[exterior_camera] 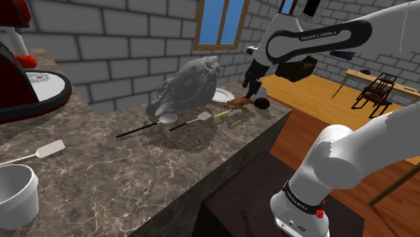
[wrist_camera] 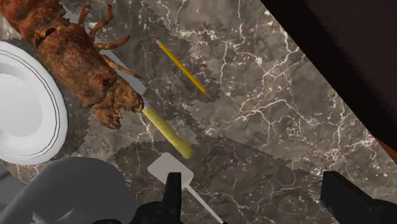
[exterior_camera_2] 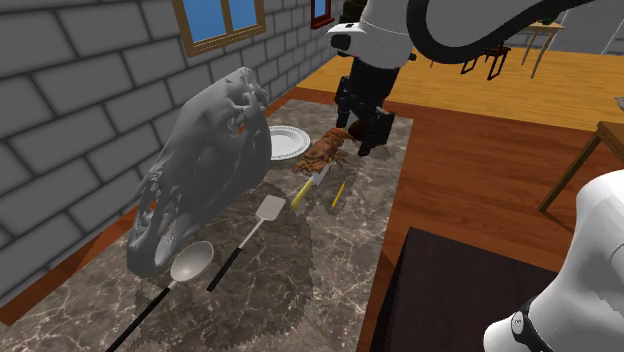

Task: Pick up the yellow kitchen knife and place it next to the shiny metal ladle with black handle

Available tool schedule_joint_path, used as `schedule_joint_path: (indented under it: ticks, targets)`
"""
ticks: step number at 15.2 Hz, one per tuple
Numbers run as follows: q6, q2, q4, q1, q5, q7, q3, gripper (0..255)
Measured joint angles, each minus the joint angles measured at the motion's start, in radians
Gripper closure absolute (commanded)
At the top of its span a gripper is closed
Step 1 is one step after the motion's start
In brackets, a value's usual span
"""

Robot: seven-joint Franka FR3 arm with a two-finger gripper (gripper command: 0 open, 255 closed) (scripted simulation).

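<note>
1 yellow knife just beyond the wide-spread gripper

The white arm rises from its base at the shoulder view's lower right, bends at the elbow and stretches its forearm toward that view's left, out to the far end. The wrist turns down there, and the black gripper points downward, its two fingers standing wide apart and clasping nothing.
</note>
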Motion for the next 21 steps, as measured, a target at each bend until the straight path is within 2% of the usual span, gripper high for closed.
schedule_joint_path:
  ticks: [4, 7, 11, 13, 14, 17, 19, 21]
  targets:
    - [0.11, 0.141, 0.023, 0.058, 0.011, -0.198, -0.106, 0]
    - [0.189, 0.273, 0.063, 0.116, 0.06, -0.37, -0.191, 0]
    - [0.285, 0.462, 0.118, 0.185, 0.196, -0.639, -0.284, 0]
    - [0.312, 0.58, 0.174, 0.205, 0.31, -0.797, -0.303, 0]
    - [0.324, 0.644, 0.205, 0.199, 0.376, -0.884, -0.3, 0]
    - [0.345, 0.783, 0.277, 0.159, 0.506, -1.079, -0.25, 0]
    - [0.363, 0.853, 0.31, 0.122, 0.566, -1.169, -0.211, 0]
    - [0.376, 0.89, 0.328, 0.101, 0.601, -1.206, -0.186, 0]
